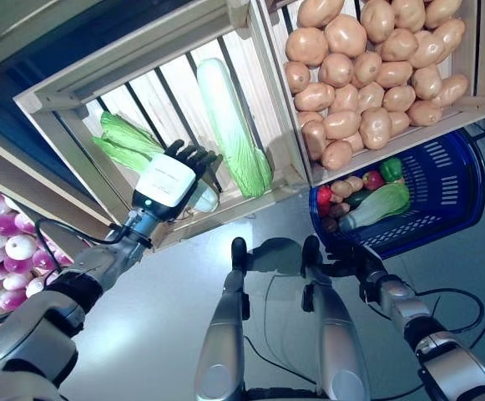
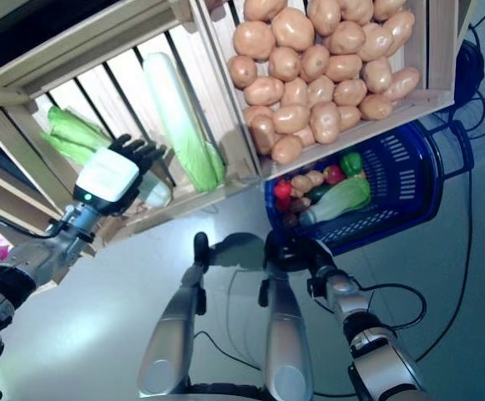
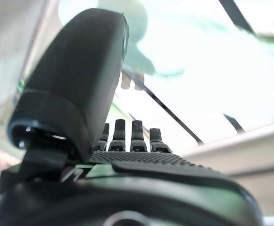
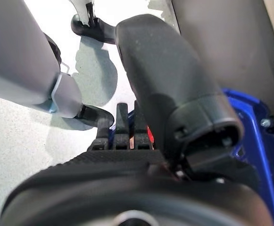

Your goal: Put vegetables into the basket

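The blue plastic basket (image 1: 467, 180) stands on the floor under the stand. In it lie a long pale green leafy vegetable (image 1: 376, 205), a green pepper (image 1: 391, 170), red round vegetables (image 1: 324, 196), small potatoes (image 1: 342, 188) and a dark green one. My left hand (image 1: 171, 180) reaches into a slatted wooden crate (image 1: 75, 100) with its fingers straight and holds nothing. Green cabbage leaves (image 1: 129, 138) lie just beside it, and a pale round vegetable end (image 1: 206, 199) lies below it. My right hand (image 1: 342, 255) is open beside the basket's near rim, which also shows in the right wrist view (image 4: 250, 141).
A long white-green cabbage (image 1: 225, 117) lies in the same crate as my left hand. A second crate (image 1: 476, 104) of potatoes overhangs the basket. A lower shelf (image 1: 0, 242) with purple-white bulbs is at the far left. Grey floor (image 1: 184, 276) lies in front of the stand.
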You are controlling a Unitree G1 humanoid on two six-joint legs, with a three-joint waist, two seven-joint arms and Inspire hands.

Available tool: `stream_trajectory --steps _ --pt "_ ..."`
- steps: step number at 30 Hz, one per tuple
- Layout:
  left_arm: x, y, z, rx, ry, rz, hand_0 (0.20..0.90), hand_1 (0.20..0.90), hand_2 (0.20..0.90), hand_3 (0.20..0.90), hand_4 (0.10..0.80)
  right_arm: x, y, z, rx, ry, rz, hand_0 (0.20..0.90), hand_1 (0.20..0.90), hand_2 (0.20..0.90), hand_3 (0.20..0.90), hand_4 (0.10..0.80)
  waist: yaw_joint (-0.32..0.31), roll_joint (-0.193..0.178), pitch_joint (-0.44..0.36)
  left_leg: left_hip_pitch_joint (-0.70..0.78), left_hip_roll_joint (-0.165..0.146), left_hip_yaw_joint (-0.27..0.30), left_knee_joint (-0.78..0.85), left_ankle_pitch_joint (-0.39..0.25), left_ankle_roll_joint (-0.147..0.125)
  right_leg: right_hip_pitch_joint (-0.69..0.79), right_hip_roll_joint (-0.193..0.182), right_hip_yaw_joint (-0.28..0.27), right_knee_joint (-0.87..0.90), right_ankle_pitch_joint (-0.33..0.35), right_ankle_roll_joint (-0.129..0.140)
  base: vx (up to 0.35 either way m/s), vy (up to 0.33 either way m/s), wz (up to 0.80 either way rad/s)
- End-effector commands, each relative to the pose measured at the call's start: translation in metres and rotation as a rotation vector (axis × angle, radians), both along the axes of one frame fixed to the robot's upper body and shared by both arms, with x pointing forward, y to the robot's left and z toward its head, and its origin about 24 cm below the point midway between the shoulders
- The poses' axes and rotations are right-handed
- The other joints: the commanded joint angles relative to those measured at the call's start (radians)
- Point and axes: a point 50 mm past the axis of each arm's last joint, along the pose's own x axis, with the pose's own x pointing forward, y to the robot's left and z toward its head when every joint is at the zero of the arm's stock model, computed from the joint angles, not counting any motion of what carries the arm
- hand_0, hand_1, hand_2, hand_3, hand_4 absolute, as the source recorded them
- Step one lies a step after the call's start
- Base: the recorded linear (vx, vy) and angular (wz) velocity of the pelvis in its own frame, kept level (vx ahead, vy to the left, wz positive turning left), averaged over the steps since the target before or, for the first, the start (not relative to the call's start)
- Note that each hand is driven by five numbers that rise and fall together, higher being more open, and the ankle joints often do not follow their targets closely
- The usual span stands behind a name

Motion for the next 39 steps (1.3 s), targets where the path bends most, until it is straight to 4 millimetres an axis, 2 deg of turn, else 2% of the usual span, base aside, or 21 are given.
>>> stream_trajectory --steps 1,4,10,18,21,25,29,39 --pt "0.007 0.016 0.029 -0.074 -0.074 0.104 0.900 0.900 0.900 0.900 0.800 0.000 -0.005 0.007 -0.001 -0.017 0.013 0.900 0.900 0.900 0.900 0.800 -0.014 -0.031 0.004 -0.089 -0.074 0.003 0.074 -0.001 0.010 0.056 0.005 0.011 -0.051 0.020 0.003 0.000 0.000 0.00" --pt "0.009 0.014 0.017 -0.102 0.051 0.133 0.900 0.900 0.900 0.900 0.800 0.005 -0.008 0.013 -0.009 -0.027 0.004 0.900 0.900 0.900 0.900 0.800 -0.015 -0.028 0.004 -0.102 -0.076 0.005 0.073 0.001 0.010 0.040 0.002 0.010 -0.046 0.023 0.006 0.000 0.000 0.00" --pt "0.009 0.010 0.004 -0.142 0.229 0.168 0.900 0.900 0.900 0.900 0.800 0.009 -0.011 0.020 -0.019 -0.043 0.017 0.900 0.900 0.900 0.900 0.800 -0.019 -0.026 0.004 -0.109 -0.074 0.007 0.071 0.000 0.010 0.029 0.002 0.006 -0.045 0.023 0.010 0.000 0.000 0.00" --pt "0.004 0.027 -0.007 -0.149 0.312 0.295 0.900 0.900 0.900 0.900 0.800 0.006 -0.023 0.020 -0.023 -0.035 -0.010 0.900 0.900 0.900 0.900 0.800 -0.015 -0.017 0.004 -0.126 -0.077 0.003 0.090 -0.005 0.011 0.017 -0.003 0.003 -0.034 0.021 0.013 0.000 0.000 0.00" --pt "0.002 0.032 -0.006 -0.137 0.245 0.326 0.900 0.900 0.900 0.900 0.800 0.006 -0.022 0.020 -0.021 -0.038 -0.007 0.900 0.900 0.900 0.900 0.800 -0.012 -0.015 0.004 -0.131 -0.079 0.002 0.092 -0.006 0.011 0.015 -0.006 0.000 -0.034 0.021 0.014 0.000 0.000 0.00" --pt "0.001 0.041 0.002 -0.157 0.063 0.361 0.900 0.900 0.900 0.900 0.800 0.007 -0.020 0.021 -0.008 -0.047 -0.010 0.900 0.900 0.900 0.900 0.800 -0.006 -0.017 0.004 -0.142 -0.082 0.000 0.096 -0.006 0.013 0.005 -0.007 -0.002 -0.030 0.019 0.011 0.000 0.000 0.00" --pt "0.000 0.037 0.005 -0.208 -0.147 0.329 0.900 0.900 0.900 0.900 0.800 0.009 -0.015 0.023 0.010 -0.070 -0.005 0.900 0.900 0.900 0.900 0.800 -0.001 -0.029 0.004 -0.168 -0.084 -0.009 0.113 -0.007 0.012 -0.020 -0.005 -0.006 -0.011 0.016 0.009 -0.007 -0.001 0.05" --pt "0.005 0.029 0.002 -0.262 -0.333 0.358 0.900 0.900 0.900 0.900 0.800 0.011 0.010 0.029 0.097 -0.133 0.013 0.900 0.900 0.900 0.900 0.800 -0.017 -0.084 0.004 -0.209 -0.075 -0.028 0.121 -0.003 0.016 -0.083 0.019 0.001 0.027 0.010 0.005 -0.013 -0.017 0.07"
